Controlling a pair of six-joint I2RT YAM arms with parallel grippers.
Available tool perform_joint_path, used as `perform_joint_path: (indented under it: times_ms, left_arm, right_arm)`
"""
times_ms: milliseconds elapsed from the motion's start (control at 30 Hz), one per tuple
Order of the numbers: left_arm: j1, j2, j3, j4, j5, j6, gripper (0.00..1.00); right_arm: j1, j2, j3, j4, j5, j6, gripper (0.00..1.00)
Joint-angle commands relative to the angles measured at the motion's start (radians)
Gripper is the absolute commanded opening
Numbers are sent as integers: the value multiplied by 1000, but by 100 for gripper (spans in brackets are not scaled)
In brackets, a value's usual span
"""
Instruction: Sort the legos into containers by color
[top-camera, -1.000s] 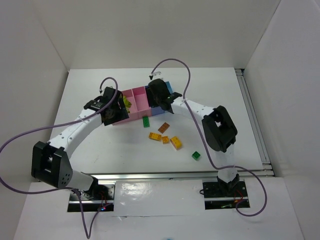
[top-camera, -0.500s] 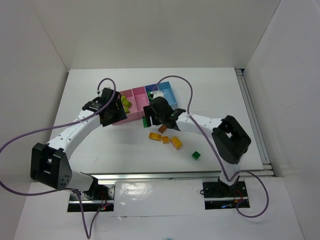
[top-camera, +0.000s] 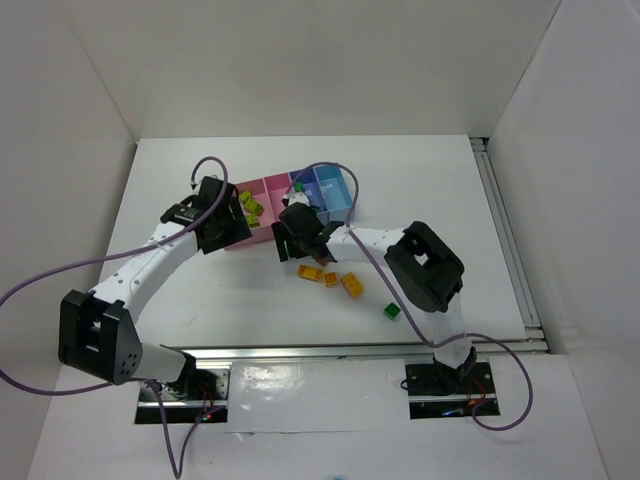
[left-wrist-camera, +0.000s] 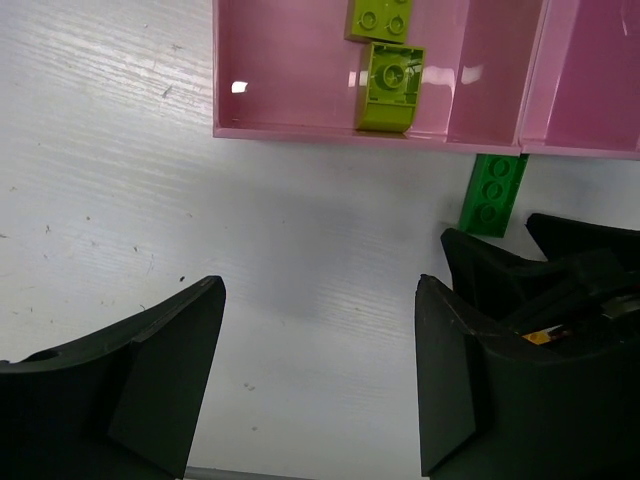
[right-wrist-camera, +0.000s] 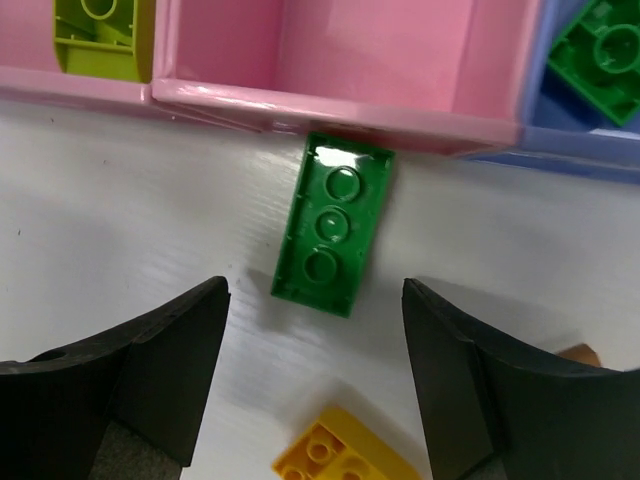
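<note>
We see our right gripper (right-wrist-camera: 312, 292) spread open above a dark green brick (right-wrist-camera: 330, 237); the brick lies flat on the table (right-wrist-camera: 120, 200), against a pink bin (right-wrist-camera: 340, 105); our left gripper (left-wrist-camera: 320, 290) is open too.

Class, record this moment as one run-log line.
right gripper: open, over dark green brick beside pink bin | left gripper: open, empty | yellow-orange bricks: loose on table
</note>
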Motion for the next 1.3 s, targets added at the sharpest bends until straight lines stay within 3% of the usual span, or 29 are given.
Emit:
perform_joint_path:
  times_ms: [0,133,200,233,367,600,700,800,1067,1100,1133,1200,1267]
  left_arm:
    - [6,-41,-10,12,6,-13,79]
    - [15,-41,-10,12,6,-4,79]
    - [15,-41,-10,12,6,-4,79]
    - [15,-50,-20,12,6,-4,79]
    - [15,-50,-20,12,6,-4,79]
    - [25,-41,-20,21,15,-4,81]
    - [25,-41,-20,21,24,-4,81]
    - [34,-41,-20,30,36,-4,81]
    - [34,-61,-20,12,46,-4,81]
    - [34,-61,-20,12,46,-4,81]
    - [34,-70,-20,12,46,-4,81]
    - [34,-70,-20,1,46,5,81]
    - [34,-80,-20,1,36,5,81]
  right_arm:
    - [30,52,74,29,75,18,76]
    - [41,96,140,-23,157,36,65]
    - [41,87,140,-34,166,36,54]
    - [50,78,140,-34,166,36,39]
    - [68,-5,79,-43,177,15,24]
    - [96,-314,-116,-37,302,-30,23]
    - [70,-367,-177,15,350,-48,25]
    - [15,-339,-113,15,336,-77,27]
    - [-80,-28,206,1,309,-145,29]
    - [-90,-3,273,-24,309,-145,48]
    - [-102,23,313,-50,295,-145,58]
    - [-102,60,396,-98,321,-145,68]
    - [-102,14,373,-100,330,-136,69]
